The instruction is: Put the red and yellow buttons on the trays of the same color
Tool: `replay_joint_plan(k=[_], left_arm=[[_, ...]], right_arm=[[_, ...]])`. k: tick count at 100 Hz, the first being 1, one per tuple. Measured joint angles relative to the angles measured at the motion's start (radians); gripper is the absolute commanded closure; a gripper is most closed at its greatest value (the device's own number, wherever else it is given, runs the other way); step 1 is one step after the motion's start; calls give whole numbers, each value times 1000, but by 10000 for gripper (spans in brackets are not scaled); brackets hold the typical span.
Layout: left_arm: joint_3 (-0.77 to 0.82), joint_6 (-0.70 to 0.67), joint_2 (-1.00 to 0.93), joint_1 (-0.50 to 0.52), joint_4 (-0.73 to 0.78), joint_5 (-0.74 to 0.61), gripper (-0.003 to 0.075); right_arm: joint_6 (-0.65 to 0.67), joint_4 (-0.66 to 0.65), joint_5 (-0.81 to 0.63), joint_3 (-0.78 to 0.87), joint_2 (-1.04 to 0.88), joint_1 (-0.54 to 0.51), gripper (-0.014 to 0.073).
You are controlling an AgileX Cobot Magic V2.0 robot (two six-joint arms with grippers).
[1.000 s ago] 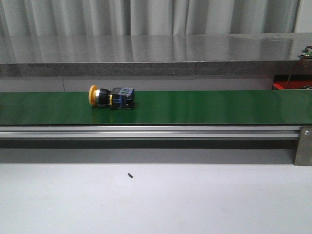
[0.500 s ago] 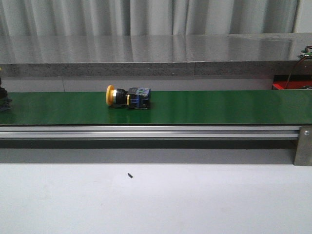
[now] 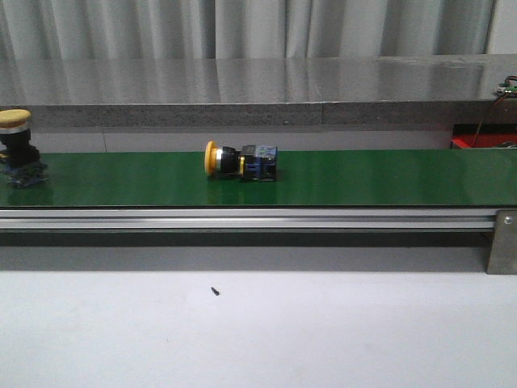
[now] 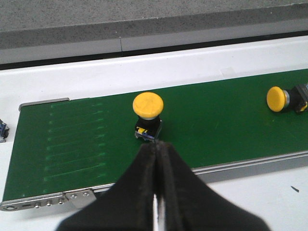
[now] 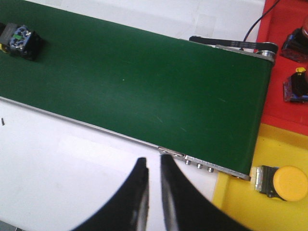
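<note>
Carried along by the belt (image 3: 363, 178), the lying button (image 3: 241, 160) is sitting further right than a second ago, and an upright button (image 3: 18, 147) is now entering at the belt's left end. Both arms are waiting off the belt, presumably for a button to come within reach: the left gripper (image 4: 157, 150) is pressed shut and empty, the right gripper (image 5: 152, 166) barely parted and empty. Both buttons have yellow caps on dark bodies. Past the belt's right end, the yellow tray (image 5: 231, 202) is already holding one.
</note>
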Motion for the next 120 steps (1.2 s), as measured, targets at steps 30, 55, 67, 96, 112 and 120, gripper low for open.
replay_joint_plan(k=[30, 55, 67, 96, 112, 120], left_arm=[[0, 0, 0, 0, 0, -8, 740], [0, 0, 0, 0, -1, -10, 740], [0, 0, 0, 0, -1, -12, 740], [0, 0, 0, 0, -1, -12, 740], [0, 0, 0, 0, -1, -12, 740], [0, 0, 0, 0, -1, -14, 740]], right_arm=[[-260, 163, 12, -4, 24, 34, -40], [-453, 186, 110, -114, 226, 126, -36], [-532, 186, 118, -175, 333, 172, -36], [-628, 126, 93, -331, 545, 302, -36], [-636, 90, 93, -438, 660, 335, -36], [-642, 86, 102, -491, 714, 337, -36]])
